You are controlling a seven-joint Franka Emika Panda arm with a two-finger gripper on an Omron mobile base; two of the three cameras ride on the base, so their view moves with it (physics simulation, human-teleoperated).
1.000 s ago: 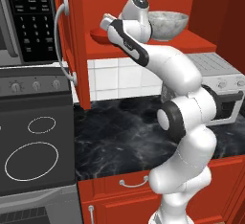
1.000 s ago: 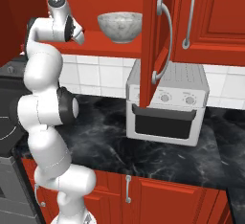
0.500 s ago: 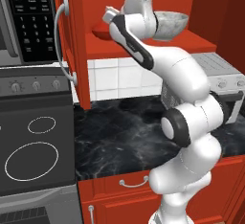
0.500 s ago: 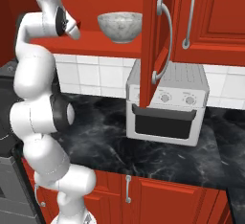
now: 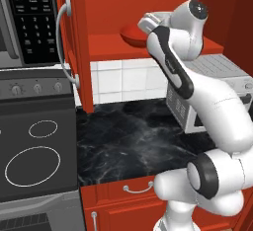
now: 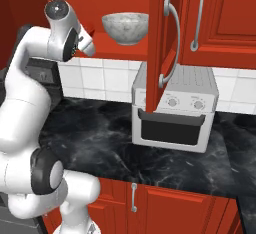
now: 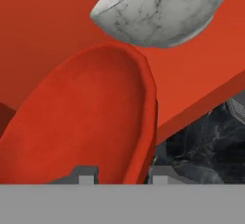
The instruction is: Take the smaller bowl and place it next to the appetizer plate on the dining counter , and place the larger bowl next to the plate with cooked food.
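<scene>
Red bowl: the smaller bowl is close up in the hand view. Its rim runs down between the two dark finger tips. In the left base view the same bowl is held clear of the red shelf of the open cupboard, and the arm covers its right half.

Gripper: the gripper is at the bowl's rim, one tip inside the bowl and one outside. The jaws are pinched close on the rim of the smaller bowl. Just the very tops of the tips show, so the touching spots are hard to make out. In the left base view the hand is at the bowl, but the tips are too small to see.

Marble bowl: the larger bowl stands upright on the shelf, just beside the red one. In the hand view its top is cut off by the edge.

Cupboard door: the red door hangs open and hides part of the toaster oven behind it.

Toaster oven: it sits on the black marble worktop under the shelf. In the left base view the arm blocks most of it.

Stove: the dark stove top is left of the worktop, cut off at the picture edge.

Microwave: the microwave above the stove is partly cut off too.
</scene>
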